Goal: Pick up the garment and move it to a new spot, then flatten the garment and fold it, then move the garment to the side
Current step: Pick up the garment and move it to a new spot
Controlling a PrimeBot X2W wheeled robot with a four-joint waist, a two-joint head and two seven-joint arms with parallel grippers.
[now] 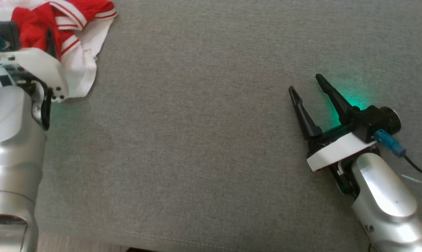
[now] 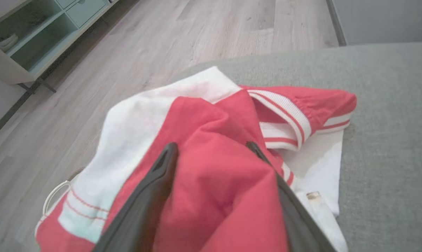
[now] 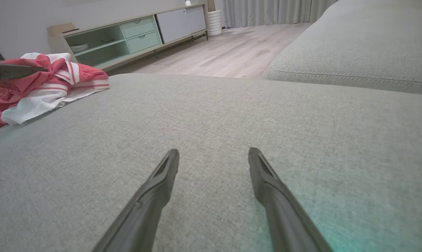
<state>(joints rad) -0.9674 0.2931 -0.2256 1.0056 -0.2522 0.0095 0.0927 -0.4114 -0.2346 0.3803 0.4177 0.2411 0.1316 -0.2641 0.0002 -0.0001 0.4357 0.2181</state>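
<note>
Head view puts the garment (image 1: 78, 63) at the top left corner of the grey cushion (image 1: 196, 140). It is crumpled in a heap of red cloth, white cloth and red-and-white striped bands. The left arm (image 1: 11, 147) rises along the left edge, and its white wrist plate (image 1: 44, 66) covers part of the heap.

In the left wrist view the left gripper (image 2: 211, 145) has its two fingers spread wide, one on each side of a hump of red cloth. The cloth fills the gap and touches both fingers, but they are not pinched shut on it. The garment sits by the cushion's edge, with the wood floor (image 2: 196, 35) beyond; whether any of it hangs over the edge cannot be told. A small tag (image 2: 314, 195) shows on the white cloth to the right of the fingers.

The right gripper (image 1: 305, 83) is well apart from the garment, at the right of the cushion, pointing up and to the left in the head view. Its fingers are spread wide with nothing between them. Whether they touch the cushion cannot be told. A green glow (image 1: 351, 96) lies on the cushion just beside it.

In the right wrist view bare cushion stretches past the fingertips and the garment lies at the far left. Farther off stand a shelf unit (image 3: 126, 35) and a second cushion (image 3: 354, 45)
</note>
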